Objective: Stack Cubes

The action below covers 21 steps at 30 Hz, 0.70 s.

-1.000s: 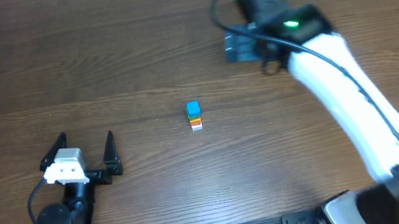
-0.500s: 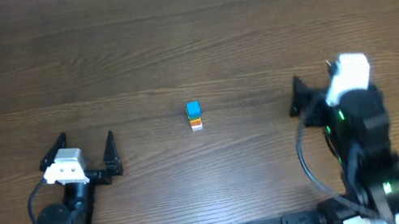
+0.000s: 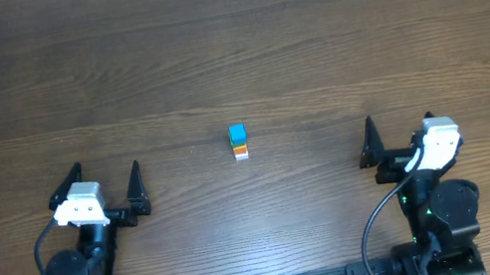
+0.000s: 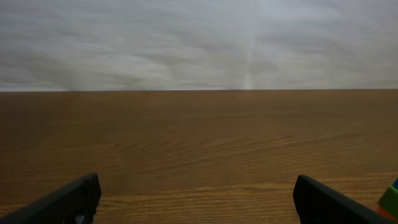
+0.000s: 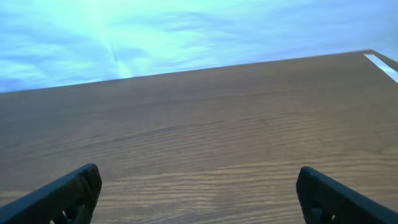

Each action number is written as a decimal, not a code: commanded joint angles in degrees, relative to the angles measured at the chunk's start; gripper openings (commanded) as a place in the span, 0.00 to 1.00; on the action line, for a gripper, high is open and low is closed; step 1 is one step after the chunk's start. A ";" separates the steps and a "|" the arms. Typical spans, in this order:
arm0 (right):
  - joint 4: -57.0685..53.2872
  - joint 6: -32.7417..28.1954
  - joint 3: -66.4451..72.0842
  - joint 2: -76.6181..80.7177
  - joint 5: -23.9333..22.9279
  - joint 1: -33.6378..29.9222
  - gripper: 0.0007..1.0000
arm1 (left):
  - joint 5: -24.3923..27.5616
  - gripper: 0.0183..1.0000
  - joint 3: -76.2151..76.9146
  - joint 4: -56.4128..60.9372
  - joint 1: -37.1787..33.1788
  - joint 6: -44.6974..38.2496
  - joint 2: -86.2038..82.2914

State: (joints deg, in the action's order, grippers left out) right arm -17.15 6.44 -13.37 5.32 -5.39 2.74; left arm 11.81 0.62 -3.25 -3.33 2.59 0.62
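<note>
Tabletop (image 3: 228, 39) cubes (image 3: 239, 143) between parted pincers (image 3: 105, 168) (image 3: 398, 120)

A second ago my right arm (image 3: 435, 200) was stretched far out over the right half of the table (image 3: 228, 39), with its gripper up toward the far edge. Half a second ago it was already folding in, with the wrist about halfway back. Now it sits tucked over its own base at the near edge. The right gripper (image 3: 400, 133) has come back close to the near right corner, fingers spread wide and pointing toward the far edge.
</note>
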 commanded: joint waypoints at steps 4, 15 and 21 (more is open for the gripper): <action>1.16 -6.62 5.79 -4.66 7.32 -0.48 0.99 | 0.33 1.00 -0.28 -0.07 0.22 -0.68 -0.28; 12.13 -7.56 12.33 -5.03 7.32 -0.52 0.99 | 0.35 1.00 -0.28 -0.07 0.22 -0.68 -0.28; 13.75 -11.30 13.09 -5.03 7.26 -0.52 0.99 | 0.35 1.00 -0.28 -0.07 0.22 -0.68 -0.28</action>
State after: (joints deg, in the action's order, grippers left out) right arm -3.92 -2.15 -0.82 0.89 1.21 2.66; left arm 11.81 0.62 -3.25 -3.33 2.59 0.62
